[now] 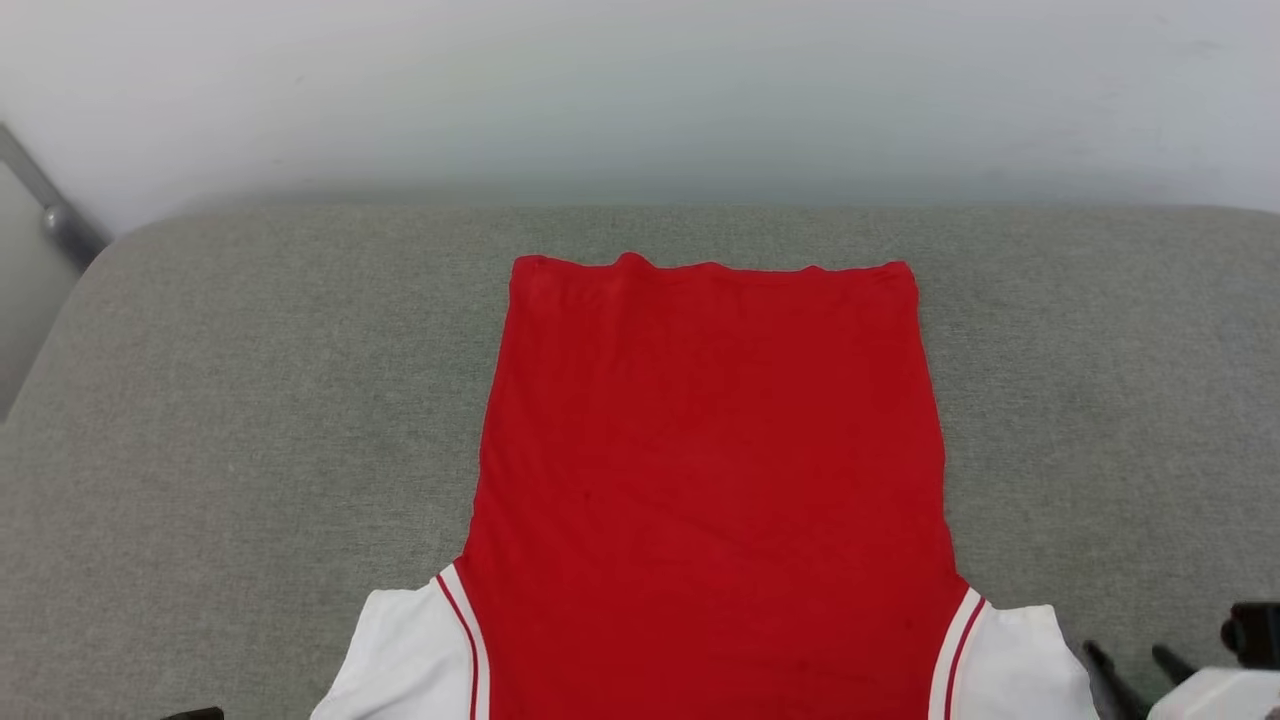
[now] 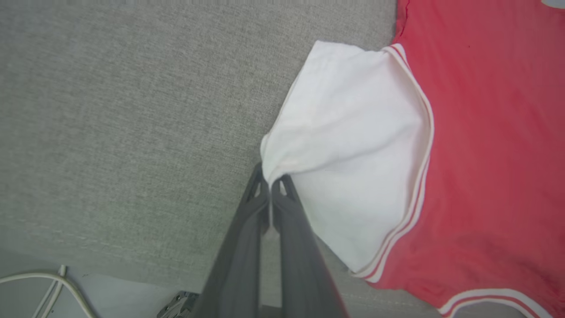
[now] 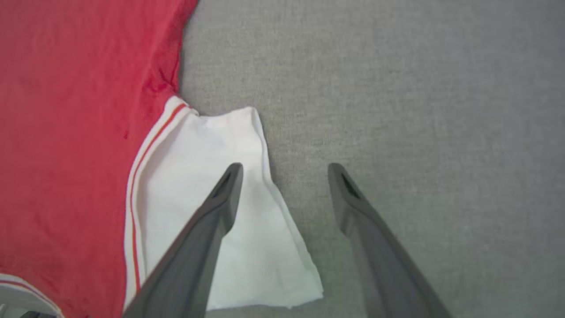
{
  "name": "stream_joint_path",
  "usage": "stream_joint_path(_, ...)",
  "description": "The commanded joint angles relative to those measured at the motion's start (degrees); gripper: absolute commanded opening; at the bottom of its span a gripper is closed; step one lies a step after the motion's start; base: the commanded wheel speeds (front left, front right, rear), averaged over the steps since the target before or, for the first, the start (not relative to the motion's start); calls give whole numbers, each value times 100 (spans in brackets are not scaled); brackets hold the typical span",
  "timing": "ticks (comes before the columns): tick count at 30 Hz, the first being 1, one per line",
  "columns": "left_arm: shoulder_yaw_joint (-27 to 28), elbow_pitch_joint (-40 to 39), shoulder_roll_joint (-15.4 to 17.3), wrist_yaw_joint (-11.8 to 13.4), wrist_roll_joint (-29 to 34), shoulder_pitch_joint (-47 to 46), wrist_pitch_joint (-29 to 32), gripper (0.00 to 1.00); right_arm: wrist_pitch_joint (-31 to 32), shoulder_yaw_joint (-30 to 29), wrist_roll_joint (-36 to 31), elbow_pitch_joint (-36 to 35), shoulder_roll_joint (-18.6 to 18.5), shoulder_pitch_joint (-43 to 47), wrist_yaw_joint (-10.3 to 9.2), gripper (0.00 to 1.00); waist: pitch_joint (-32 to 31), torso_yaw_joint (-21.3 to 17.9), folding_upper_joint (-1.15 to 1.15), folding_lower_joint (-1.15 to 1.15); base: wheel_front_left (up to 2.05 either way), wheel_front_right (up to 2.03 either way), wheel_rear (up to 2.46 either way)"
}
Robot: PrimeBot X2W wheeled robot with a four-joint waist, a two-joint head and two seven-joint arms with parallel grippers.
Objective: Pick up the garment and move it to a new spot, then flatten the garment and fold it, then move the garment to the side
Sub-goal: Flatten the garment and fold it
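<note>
Left wrist view: left pincer (image 2: 270,179) closed, pinching the outer edge of the garment (image 2: 494,132) at its white sleeve (image 2: 353,145). The cloth bunches into a small peak right at the tips. The sleeve fans out ahead and to the right of the pincer, with the red body further right past the striped trim. Grey fabric surface (image 2: 110,110) to the pincer's left, white cable (image 2: 35,275) down by its base on the left. Right wrist view: right pincer (image 3: 286,170) open wide, holding nothing. Its left finger (image 3: 212,221) is over the other white sleeve (image 3: 273,256), its right finger over bare grey surface, and the sleeve's outer edge runs between the tips. Can't tell if the finger touches cloth. Red body lies left of that pincer. Head view: garment spread flat on the grey surface, plain red side up, right pincer tips just beside the sleeve.
</note>
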Motion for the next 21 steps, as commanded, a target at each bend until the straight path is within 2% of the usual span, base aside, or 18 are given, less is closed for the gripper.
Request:
stream_joint_path(1,-4,-10,-4,-13,36,-89,-11,0,-67,-50,-31,22,-37,-129,-6,100,25,39,0,0,0,0,0)
stream_joint_path(7,-104,-109,-54,-39,208,-443,-73,0,-562,-371,-9,731,-180,-1606,-6,100,318,300,0,0,0,0,0)
stream_joint_path(12,-165,-256,-108,-110,378,-858,-169,0,-498,-447,89,1800,-376,-3181,-5,100,883,591,0,0,0,0,0)
stream_joint_path(15,-245,-340,-185,-171,484,-1125,-224,0,-174,-453,143,2420,-511,-4055,-6,100,1228,829,0,0,0,0,0)
stream_joint_path(21,-415,-417,-402,-330,650,-1606,-389,0,1011,-428,-32,3156,-744,-5539,-5,100,1888,1297,0,0,0,0,0)
